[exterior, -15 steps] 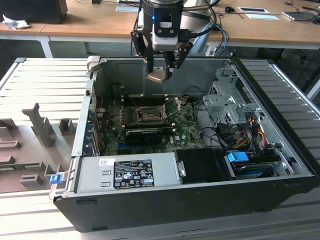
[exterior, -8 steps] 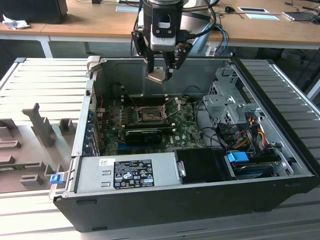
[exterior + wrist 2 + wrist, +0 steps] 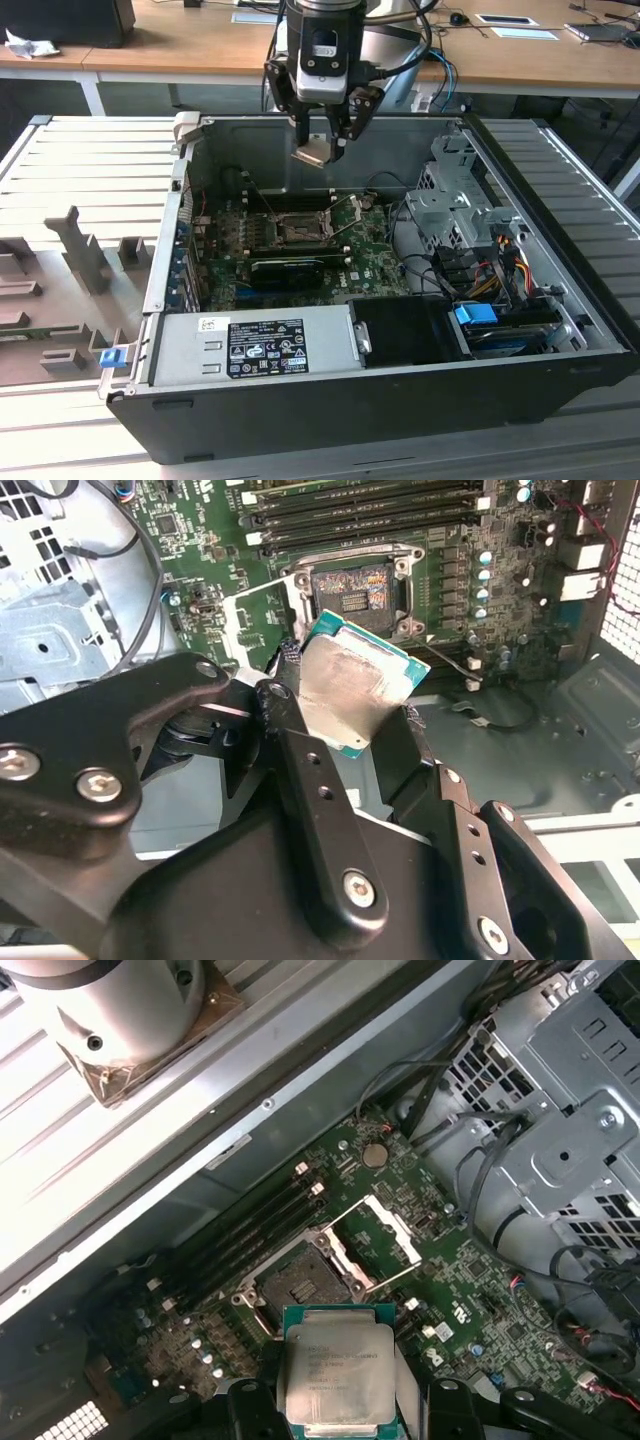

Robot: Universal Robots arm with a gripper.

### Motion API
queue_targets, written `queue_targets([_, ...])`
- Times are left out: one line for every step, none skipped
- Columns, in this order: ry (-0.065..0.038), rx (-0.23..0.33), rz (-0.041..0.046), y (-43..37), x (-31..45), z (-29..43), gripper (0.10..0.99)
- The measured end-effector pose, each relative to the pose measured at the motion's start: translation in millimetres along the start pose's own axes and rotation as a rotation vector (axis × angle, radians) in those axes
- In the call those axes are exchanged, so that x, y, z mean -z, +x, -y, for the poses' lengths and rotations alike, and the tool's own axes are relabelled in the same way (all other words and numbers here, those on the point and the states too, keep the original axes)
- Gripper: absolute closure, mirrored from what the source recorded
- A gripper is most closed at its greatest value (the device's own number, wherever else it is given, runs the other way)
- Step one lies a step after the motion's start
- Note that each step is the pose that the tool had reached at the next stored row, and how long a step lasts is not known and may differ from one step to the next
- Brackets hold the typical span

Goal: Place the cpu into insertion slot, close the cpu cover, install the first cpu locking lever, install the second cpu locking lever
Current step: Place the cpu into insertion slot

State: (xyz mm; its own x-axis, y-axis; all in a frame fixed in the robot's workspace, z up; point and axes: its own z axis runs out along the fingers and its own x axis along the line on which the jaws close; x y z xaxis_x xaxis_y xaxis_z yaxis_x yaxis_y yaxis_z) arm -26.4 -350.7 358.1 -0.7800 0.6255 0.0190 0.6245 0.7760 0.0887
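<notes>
**CPU ALOFT, SOCKET OPEN BELOW**

Step one of four in hand, to all appearances: getting the chip into its seat. Nothing of the later steps done yet.

Gripped by the claw, still mostly open and clamped on two opposite edges of the cpu. Silver top plain to see between the black fingers in the second wrist view. Carried high over the open computer case, close to its far wall in the exterior view. Well above the motherboard and touching nothing on it. Slightly tilted rather than dead level.

Down on the board, no chip in the insertion slot, only a dark pinned centre lying bare inside the black rim. Beside it, the cpu cover, swung up and standing open, clear of the slot. On the slot's other side, the long memory slots. Locking levers too thin to read with any confidence. Under the case, a ribbed grey worktop.

Demands of the placing, as a judgement only:
- levelling the chip
- squaring its edges to the rim
- centring it over the slot, since it hangs off to one side in the exterior view
- coming straight down, with no sliding across the fine pins
- keeping clear of the raised cover on the way
- letting go only once flat in the seat
</notes>
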Motion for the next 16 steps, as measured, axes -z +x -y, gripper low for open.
queue_targets([0.000, -0.005, 0.0004, 0.0, -0.1, 0.0, 0.561])
queue_targets([0.000, -0.011, 0.0010, 0.0, -0.1, 0.0, 0.561])
queue_targets([0.000, -0.019, 0.0017, 0.0, -0.3, 0.0, 0.561])
queue_targets([0.000, -0.023, 0.0020, 0.0, -0.3, 0.0, 0.561])
queue_targets([0.000, -0.026, 0.0023, 0.0, -0.4, 0.0, 0.561])
queue_targets([-0.001, -0.031, 0.0028, 0.0, -0.4, 0.0, 0.561])
queue_targets([-0.001, -0.034, 0.0030, 0.0, -0.5, 0.0, 0.561])
queue_targets([-0.001, -0.037, 0.0033, 0.0, -0.5, 0.0, 0.561])
queue_targets([-0.001, -0.040, 0.0036, 0.0, -0.6, 0.1, 0.561])
queue_targets([-0.001, -0.043, 0.0039, 0.0, -0.6, 0.0, 0.561])
queue_targets([-0.001, -0.052, 0.0046, 0.0, -0.8, 0.1, 0.561])
queue_targets([-0.001, -0.055, 0.0050, 0.0, -0.9, 0.1, 0.561])
queue_targets([-0.001, -0.060, 0.0054, 0.0, -1.0, 0.1, 0.561])
queue_targets([-0.001, -0.067, 0.0059, 0.0, -1.3, 0.1, 0.561])
queue_targets([-0.001, -0.071, 0.0063, 0.0, -1.4, 0.1, 0.561])
queue_targets([-0.001, -0.075, 0.0067, 0.0, -1.5, 0.1, 0.561])
